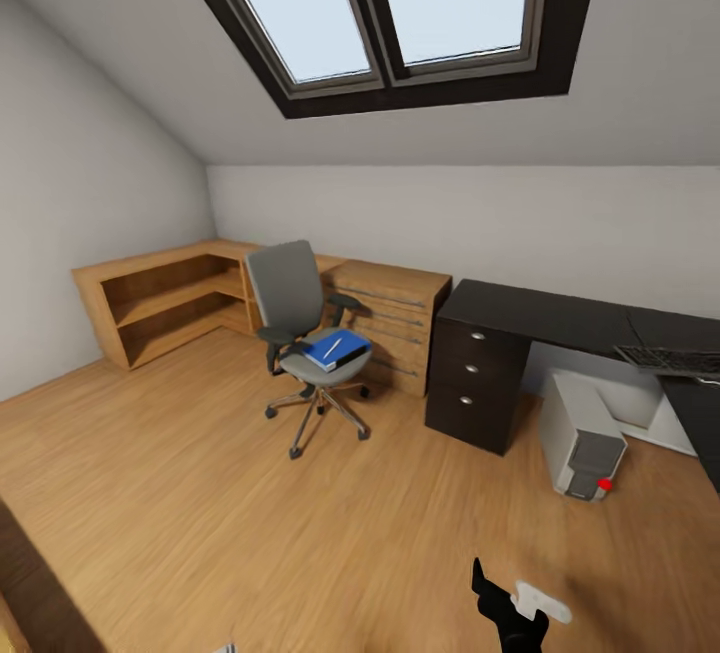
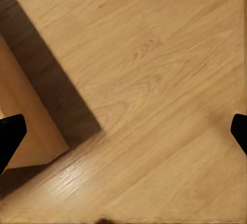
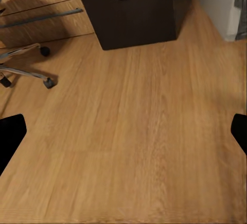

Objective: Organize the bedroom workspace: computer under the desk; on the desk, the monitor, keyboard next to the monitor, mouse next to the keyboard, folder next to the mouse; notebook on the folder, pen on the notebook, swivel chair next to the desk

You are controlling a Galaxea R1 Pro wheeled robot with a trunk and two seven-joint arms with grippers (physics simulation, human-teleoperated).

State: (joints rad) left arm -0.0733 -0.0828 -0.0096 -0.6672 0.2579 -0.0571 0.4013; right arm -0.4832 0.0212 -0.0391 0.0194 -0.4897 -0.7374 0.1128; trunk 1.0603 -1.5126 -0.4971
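The folder (image 1: pixel 337 349), blue with a pen on top, lies on the swivel chair (image 1: pixel 300 333) seat at centre-left, awaiting its move to the dark tabletop (image 1: pixel 560 318) at right. The computer (image 1: pixel 582 436) stands beneath it. Both grippers hang spread and empty above the floor (image 2: pixel 154 80), carrying nothing.

One swivel chair (image 1: pixel 300 333) at 10 o'clock, one blue folder (image 1: pixel 337 349) on it, one pen (image 1: pixel 333 346), one computer (image 1: pixel 583 436), one keyboard (image 1: pixel 672 361), one dark surface (image 1: pixel 545 315) at 2 o'clock.
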